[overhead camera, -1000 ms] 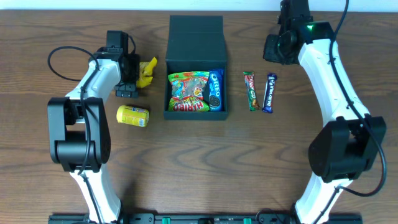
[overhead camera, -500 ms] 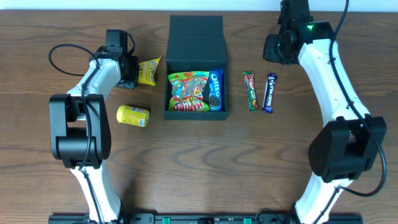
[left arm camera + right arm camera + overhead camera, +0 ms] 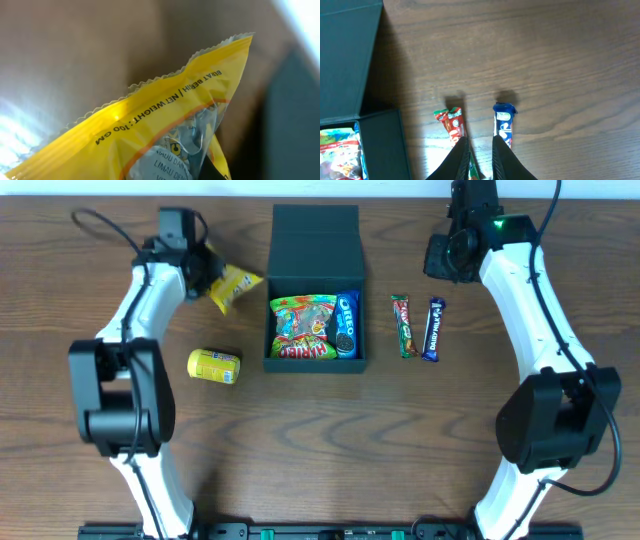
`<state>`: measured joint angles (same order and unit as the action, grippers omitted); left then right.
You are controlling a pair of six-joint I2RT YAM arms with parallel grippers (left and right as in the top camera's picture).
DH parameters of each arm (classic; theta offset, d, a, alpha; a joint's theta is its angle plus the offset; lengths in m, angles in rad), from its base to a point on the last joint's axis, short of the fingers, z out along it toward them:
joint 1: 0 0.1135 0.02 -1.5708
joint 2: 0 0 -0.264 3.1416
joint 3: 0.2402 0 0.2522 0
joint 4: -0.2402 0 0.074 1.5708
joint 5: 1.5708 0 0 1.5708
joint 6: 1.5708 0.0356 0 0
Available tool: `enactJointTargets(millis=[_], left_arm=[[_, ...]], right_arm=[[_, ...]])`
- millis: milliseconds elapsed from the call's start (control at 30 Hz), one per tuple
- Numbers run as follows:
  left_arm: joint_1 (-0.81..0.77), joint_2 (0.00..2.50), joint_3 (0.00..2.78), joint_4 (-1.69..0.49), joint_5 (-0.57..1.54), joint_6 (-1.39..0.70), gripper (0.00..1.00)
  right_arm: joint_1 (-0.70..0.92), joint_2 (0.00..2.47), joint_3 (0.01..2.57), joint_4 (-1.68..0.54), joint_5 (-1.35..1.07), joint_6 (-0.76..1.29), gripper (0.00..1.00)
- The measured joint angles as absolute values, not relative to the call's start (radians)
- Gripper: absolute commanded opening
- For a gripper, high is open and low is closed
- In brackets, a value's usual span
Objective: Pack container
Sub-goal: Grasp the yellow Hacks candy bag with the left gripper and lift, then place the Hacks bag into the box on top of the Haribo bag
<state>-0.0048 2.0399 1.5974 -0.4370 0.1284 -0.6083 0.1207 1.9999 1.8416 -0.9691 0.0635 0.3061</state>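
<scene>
You have open table (image 3: 300, 440) toward 6 o'clock; the yellow can (image 3: 213, 365) blocks 9 o'clock of the container (image 3: 314, 290), two snack bars (image 3: 417, 327) its 3 o'clock.

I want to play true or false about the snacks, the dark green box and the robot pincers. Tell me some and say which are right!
1. The dark green cardboard box has its lid open. True.
2. The left pincer holds the crinkly yellow snack packet. True.
3. The small yellow can lies inside the box. False: it lies on the brown wooden table, left of the box.
4. The red candy bar and the blue candy bar are in the box. False: both lie on the table, right of it.
</scene>
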Motion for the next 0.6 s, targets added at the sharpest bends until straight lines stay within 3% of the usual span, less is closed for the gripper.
enactJointTargets(millis=[300, 600], left_arm=[[-0.147, 1.851, 1.663, -0.522, 0.356, -0.09, 0.06], [-0.3, 1.886, 1.662, -0.768, 0.426, 0.207, 0.06]], right_arm=[[0.046, 2.0, 1.842, -0.962, 0.075, 0.306, 0.17], [-0.036, 2.0, 1.842, -0.964, 0.083, 0.306, 0.18]])
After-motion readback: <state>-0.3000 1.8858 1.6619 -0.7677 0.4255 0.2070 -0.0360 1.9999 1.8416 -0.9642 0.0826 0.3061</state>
